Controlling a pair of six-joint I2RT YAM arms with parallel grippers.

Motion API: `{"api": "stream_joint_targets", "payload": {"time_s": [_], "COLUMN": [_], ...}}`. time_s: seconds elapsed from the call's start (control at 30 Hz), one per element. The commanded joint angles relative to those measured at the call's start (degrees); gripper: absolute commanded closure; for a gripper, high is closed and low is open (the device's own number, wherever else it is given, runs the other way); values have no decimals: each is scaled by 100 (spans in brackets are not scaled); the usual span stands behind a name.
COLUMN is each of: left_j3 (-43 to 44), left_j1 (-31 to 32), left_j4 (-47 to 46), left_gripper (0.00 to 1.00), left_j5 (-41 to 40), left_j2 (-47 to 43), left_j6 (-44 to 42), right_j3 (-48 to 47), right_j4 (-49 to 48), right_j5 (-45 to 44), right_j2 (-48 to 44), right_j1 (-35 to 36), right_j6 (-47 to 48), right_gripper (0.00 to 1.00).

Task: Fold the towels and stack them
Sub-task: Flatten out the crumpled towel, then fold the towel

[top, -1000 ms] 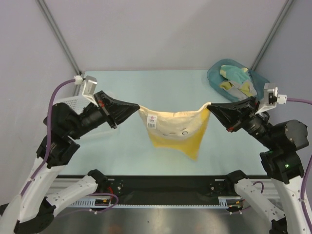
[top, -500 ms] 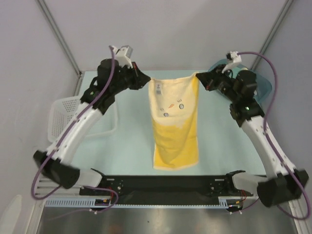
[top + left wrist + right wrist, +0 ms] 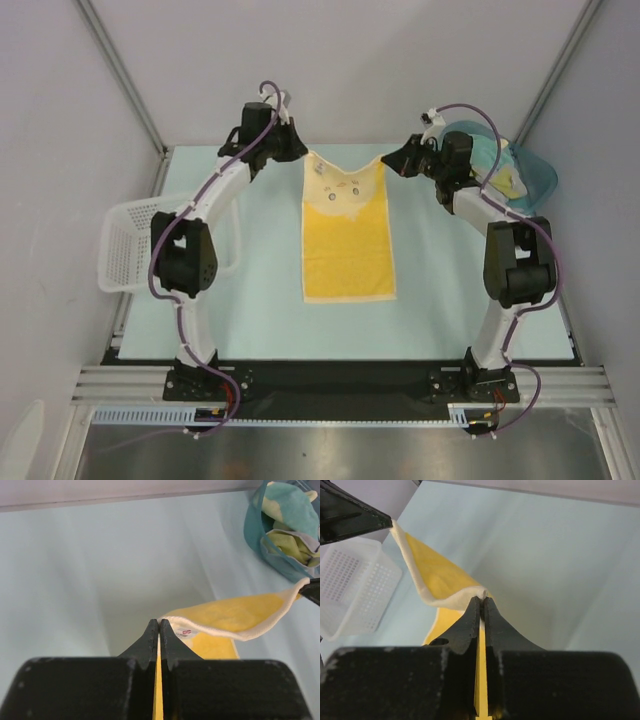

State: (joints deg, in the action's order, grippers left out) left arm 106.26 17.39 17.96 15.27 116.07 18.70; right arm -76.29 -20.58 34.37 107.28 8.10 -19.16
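We see left jaws and right jaws each pinching a far corner of the yellow towel (image 3: pixel 348 250), 12 o'clock side; the rest lies flat on the counter (image 3: pixel 250 320). Risk, we judge: uneven lowering or a slipped corner skews the fold.

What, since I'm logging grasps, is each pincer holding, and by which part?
The yellow chick-face towel, by its two far corners: the left pincer pinches the left corner, the right pincer the right corner.
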Motion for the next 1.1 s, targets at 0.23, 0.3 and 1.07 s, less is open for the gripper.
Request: {"api": "stream_joint_targets", "payload": {"time_s": [0.23, 0.3, 1.07], "left_j3": [-1949, -2562, -5818], "left_j1": [-69, -34, 1196], "left_j4": [-1171, -1285, -1224], "left_gripper": [100, 100, 100], "left_j5": [705, 680, -472], "left_j2": [-1015, -1409, -3582], "left_j6": [-68, -24, 354], "right_j3": [762, 1089, 4482], "right_j4": [-597, -377, 713], "right_j5": [519, 325, -475], "right_j2": [-443, -708, -3424], "right_j1": [-72, -63, 350], "right_j6": [228, 254, -150], "right_gripper": [100, 100, 100]}}
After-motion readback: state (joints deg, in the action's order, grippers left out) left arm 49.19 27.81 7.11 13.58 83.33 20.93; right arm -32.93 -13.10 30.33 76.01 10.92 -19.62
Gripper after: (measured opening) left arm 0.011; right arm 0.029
